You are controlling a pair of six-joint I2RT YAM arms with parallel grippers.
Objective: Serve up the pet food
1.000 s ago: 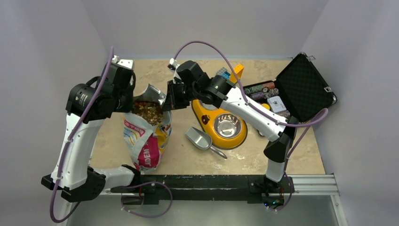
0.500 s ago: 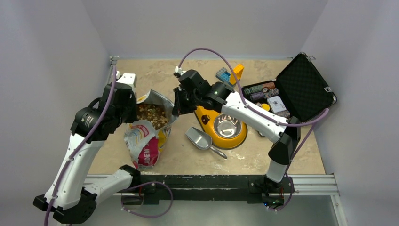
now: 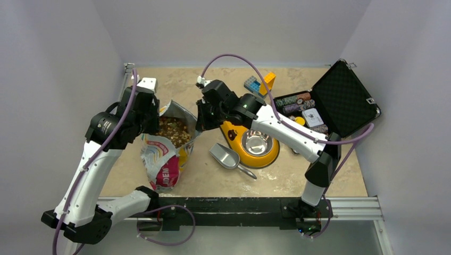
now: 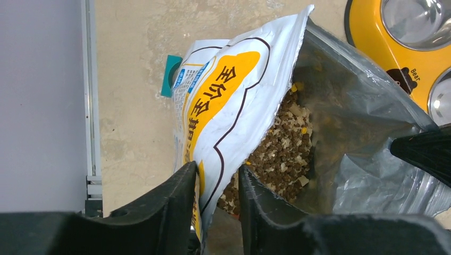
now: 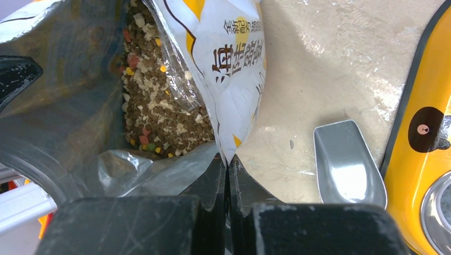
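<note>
Right gripper [image 5: 227, 159] has its two fingers pressed together on one lip of the bag [image 5: 234, 79], the lip on the side of the yellow feeder [image 3: 230, 133], with the thin film caught between them. The left gripper [image 4: 215, 178] takes the opposite lip, its fingers drawn close on both sides of the printed wall. A little space shows beside the film there, so how firmly it bites I cannot say. As I judge it, the two grips pull away from each other so that the mouth stands wide and the bag remains upright on the table [image 3: 276, 180] and does not fold over its contents. The pet food [image 4: 282, 159] is all inside the bag: brown pellets mixed with pale flakes and some coloured bits, lying well below the rim. The steel bowl [image 3: 257, 142] in the feeder looks empty, so I think the serving itself is not yet begun. The metal scoop [image 3: 224, 155] lies on the table between the bag and the feeder, also empty and touched by no gripper. Both arms are occupied, so one must release to take the scoop. The right one is nearer to it. The bag would then depend on the left grip alone, and its crumpled lower part suggests it could sag or tip.
</note>
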